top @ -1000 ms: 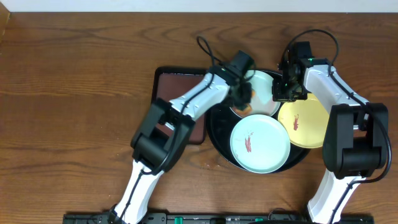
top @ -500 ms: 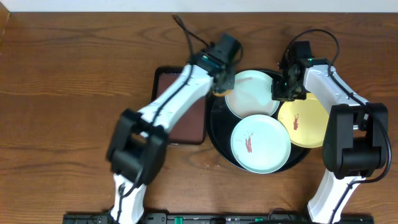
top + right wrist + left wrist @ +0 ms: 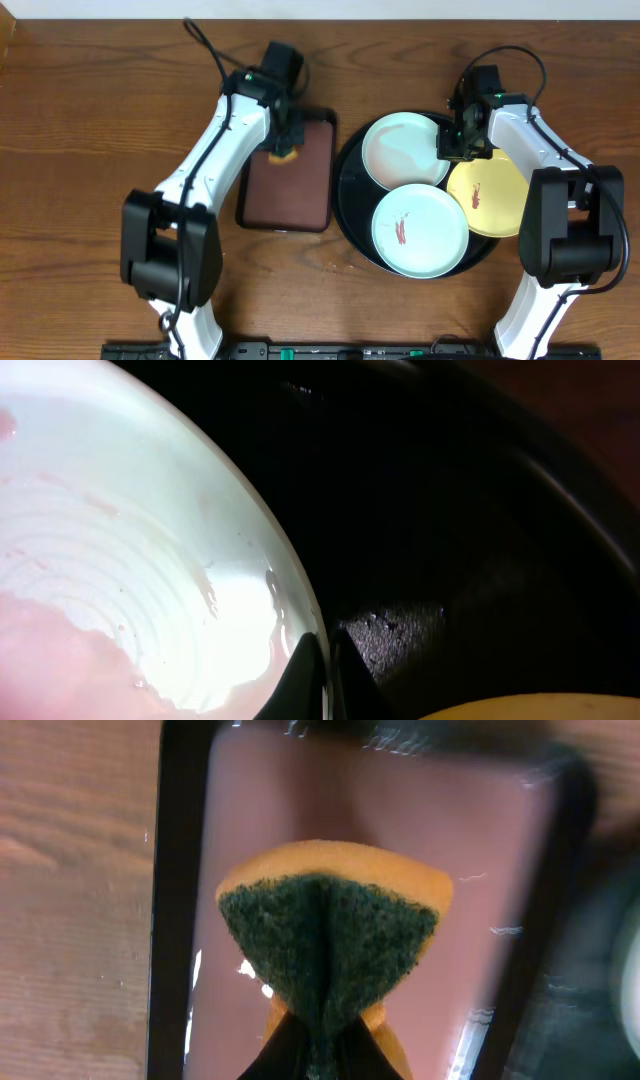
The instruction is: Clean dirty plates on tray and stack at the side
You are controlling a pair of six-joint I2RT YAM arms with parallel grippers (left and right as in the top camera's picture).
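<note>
Wood surface [image 3: 100,120], pale wall [image 3: 400,8] behind | right tool [image 3: 452,148] pinches rear plate [image 3: 400,150] by its rim on tray [image 3: 348,222] | left tool [image 3: 318,1045] clamps sponge [image 3: 330,935], well left of it

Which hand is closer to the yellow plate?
Right. The right hand pinches the rim of the far mint plate, just beside the yellow plate; the left hand holds a sponge over the maroon tray, well away.

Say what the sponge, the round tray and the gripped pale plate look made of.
Sponge: soft orange foam with a coarse dark green fibrous scouring face, folding where pinched. Round tray: glossy black, probably plastic, with highlights and fine speckle. Pale plate: smooth glazed ceramic or melamine; concentric ridges, wet sheen.
</note>
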